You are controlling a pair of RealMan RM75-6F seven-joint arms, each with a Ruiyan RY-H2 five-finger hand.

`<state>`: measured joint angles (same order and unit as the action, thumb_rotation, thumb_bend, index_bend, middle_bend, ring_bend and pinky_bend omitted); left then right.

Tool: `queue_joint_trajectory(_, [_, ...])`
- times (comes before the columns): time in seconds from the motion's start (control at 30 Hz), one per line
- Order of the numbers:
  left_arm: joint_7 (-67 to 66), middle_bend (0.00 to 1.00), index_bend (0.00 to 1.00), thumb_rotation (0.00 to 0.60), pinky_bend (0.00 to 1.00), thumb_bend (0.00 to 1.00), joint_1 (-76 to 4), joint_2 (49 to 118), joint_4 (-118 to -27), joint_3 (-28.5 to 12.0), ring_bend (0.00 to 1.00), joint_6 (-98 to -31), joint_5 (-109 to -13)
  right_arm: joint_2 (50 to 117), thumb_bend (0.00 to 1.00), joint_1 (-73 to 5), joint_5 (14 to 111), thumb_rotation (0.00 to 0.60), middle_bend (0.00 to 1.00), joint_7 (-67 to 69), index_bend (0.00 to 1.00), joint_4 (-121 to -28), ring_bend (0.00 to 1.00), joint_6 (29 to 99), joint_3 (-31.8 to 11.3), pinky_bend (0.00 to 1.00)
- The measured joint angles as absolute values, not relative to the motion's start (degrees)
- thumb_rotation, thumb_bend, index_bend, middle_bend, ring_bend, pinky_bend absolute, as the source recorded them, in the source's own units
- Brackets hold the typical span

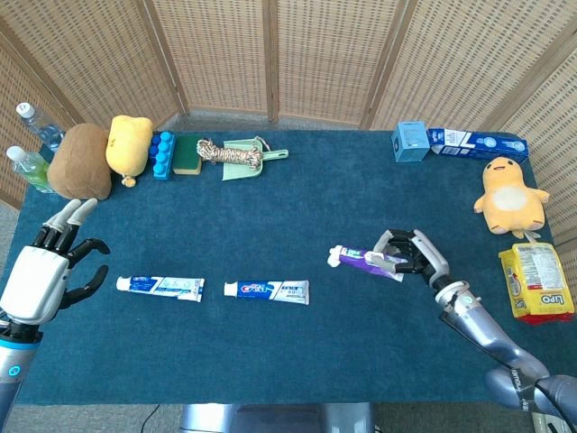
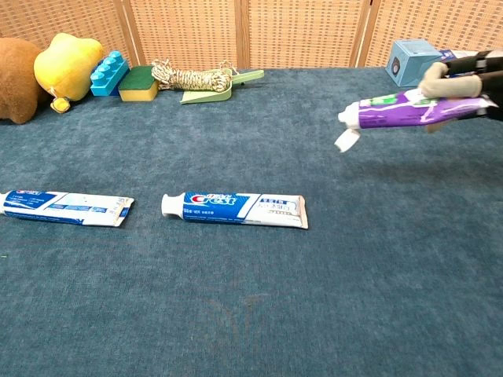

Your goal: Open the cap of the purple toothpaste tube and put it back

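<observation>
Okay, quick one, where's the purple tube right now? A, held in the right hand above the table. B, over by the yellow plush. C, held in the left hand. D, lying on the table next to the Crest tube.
A: the right hand grips the purple tube clear of the table, its flip cap hanging open, while the left hand is empty at the far left.

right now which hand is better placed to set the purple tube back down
Right. The right hand already holds the purple toothpaste tube, flip cap hanging open. The left hand is open, far off at the table's left edge.
</observation>
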<state>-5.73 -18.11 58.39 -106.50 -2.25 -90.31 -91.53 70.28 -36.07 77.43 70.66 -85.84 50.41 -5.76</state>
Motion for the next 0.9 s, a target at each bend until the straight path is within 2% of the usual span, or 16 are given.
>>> queue_joint_trajectory(0.03, [-5.8, 0.05, 0.45, 0.6, 0.13, 0.33, -17.88, 58.34, -106.62, -2.35, 0.0, -90.41, -91.48, 69.98, 0.5, -35.74, 78.05, 0.574, 0.5, 70.0, 0.65, -85.49, 0.42, 50.68, -5.61, 0.32])
queue_joint_trajectory(0.13, [-6.04, 0.05, 0.44, 0.6, 0.13, 0.33, -17.05, 58.17, -107.13, -2.67, 0.0, -91.0, -91.4, 69.38, 0.49, -34.9, 79.7, 0.418, 0.43, 68.35, 0.57, -84.62, 0.31, 51.64, -5.16, 0.27])
queue_joint_trajectory(0.2, [-6.23, 0.04, 0.44, 0.6, 0.13, 0.33, -16.48, 58.04, -107.41, -2.82, 0.0, -91.26, -91.36, 69.08, 0.48, -34.28, 80.75, 0.349, 0.39, 67.84, 0.52, -84.1, 0.24, 52.59, -4.91, 0.26])
queue_joint_trajectory(0.3, [-6.51, 0.04, 0.43, 0.6, 0.13, 0.33, -15.91, 57.93, -107.83, -2.98, 0.0, -91.39, -91.27, 68.76, 0.47, -33.25, 81.96, 0.275, 0.34, 67.41, 0.45, -83.23, 0.17, 54.25, -4.66, 0.25])
queue_joint_trajectory(0.4, [-6.79, 0.04, 0.42, 0.6, 0.13, 0.33, -15.22, 58.0, -108.21, -3.09, 0.0, -91.42, -91.09, 68.67, 0.43, -32.48, 82.29, 0.237, 0.32, 66.17, 0.43, -82.57, 0.14, 55.27, -4.61, 0.25])
queue_joint_trajectory(0.47, [-6.91, 0.04, 0.41, 0.6, 0.13, 0.33, -14.8, 58.09, -108.37, -3.16, 0.0, -91.51, -90.9, 68.58, 0.43, -31.75, 82.34, 0.236, 0.31, 65.38, 0.43, -82.5, 0.13, 56.64, -4.71, 0.25])
queue_joint_trajectory(0.57, [-7.0, 0.04, 0.35, 0.6, 0.12, 0.33, -14.08, 58.29, -108.56, -3.14, 0.0, -91.56, -90.48, 68.52, 0.43, -30.55, 82.11, 0.24, 0.31, 62.91, 0.43, -82.7, 0.13, 58.93, -5.09, 0.25])
queue_joint_trajectory(0.63, [-7.08, 0.04, 0.31, 0.6, 0.12, 0.33, -13.62, 58.33, -108.66, -2.84, 0.0, -91.2, -90.05, 68.57, 0.42, -29.66, 81.77, 0.264, 0.31, 60.59, 0.43, -83.12, 0.13, 60.78, -5.5, 0.25])
queue_joint_trajectory(0.73, [-8.13, 0.04, 0.27, 0.6, 0.12, 0.33, -12.85, 58.31, -108.77, -2.3, 0.0, -90.63, -89.15, 68.84, 0.41, -28.41, 81.13, 0.356, 0.31, 56.31, 0.43, -84.08, 0.13, 64.04, -6.17, 0.25])
queue_joint_trajectory(0.8, [-9.4, 0.05, 0.26, 0.6, 0.12, 0.33, -12.07, 58.37, -108.75, -1.77, 0.0, -90.25, -88.38, 69.04, 0.41, -27.69, 80.88, 0.444, 0.31, 53.13, 0.43, -84.73, 0.13, 65.63, -6.47, 0.25])
queue_joint_trajectory(0.9, [-10.53, 0.07, 0.24, 0.6, 0.12, 0.33, -10.54, 58.41, -108.81, -0.65, 0.0, -89.64, -87.08, 69.31, 0.41, -26.47, 80.78, 0.528, 0.31, 46.89, 0.44, -86.04, 0.14, 68.06, -6.76, 0.25])
